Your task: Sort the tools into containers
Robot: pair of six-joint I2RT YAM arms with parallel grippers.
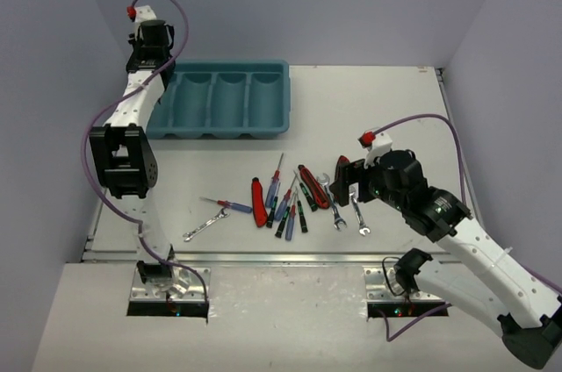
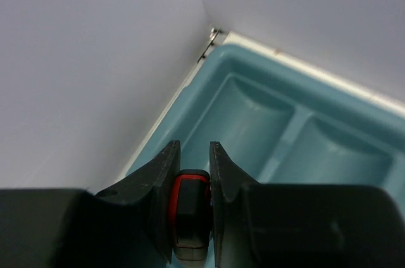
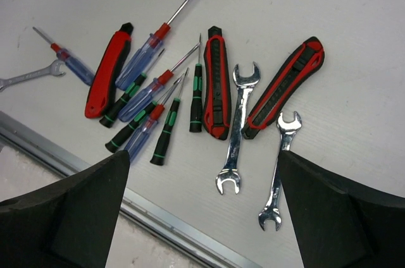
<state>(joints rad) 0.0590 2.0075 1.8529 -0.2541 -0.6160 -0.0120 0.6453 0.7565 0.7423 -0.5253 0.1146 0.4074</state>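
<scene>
At the teal tray's (image 2: 266,64) far-left corner, left gripper (image 2: 193,154) clamps a red-and-black tool (image 2: 190,211); right gripper (image 3: 204,157) gapes wide over loose tools (image 3: 197,97).

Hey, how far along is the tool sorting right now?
Done: nothing visible in the teal plastic four-compartment tray. In hand: the left hand grips a red-and-black handled tool above the tray's corner compartment. Left: thin screwdrivers, silver wrenches and red-and-black handled tools on the white table below the open right hand.

Eight screwdrivers (image 3: 152,47), three wrenches (image 3: 237,126), four cutters (image 3: 215,88), one tray (image 1: 284,96).
</scene>
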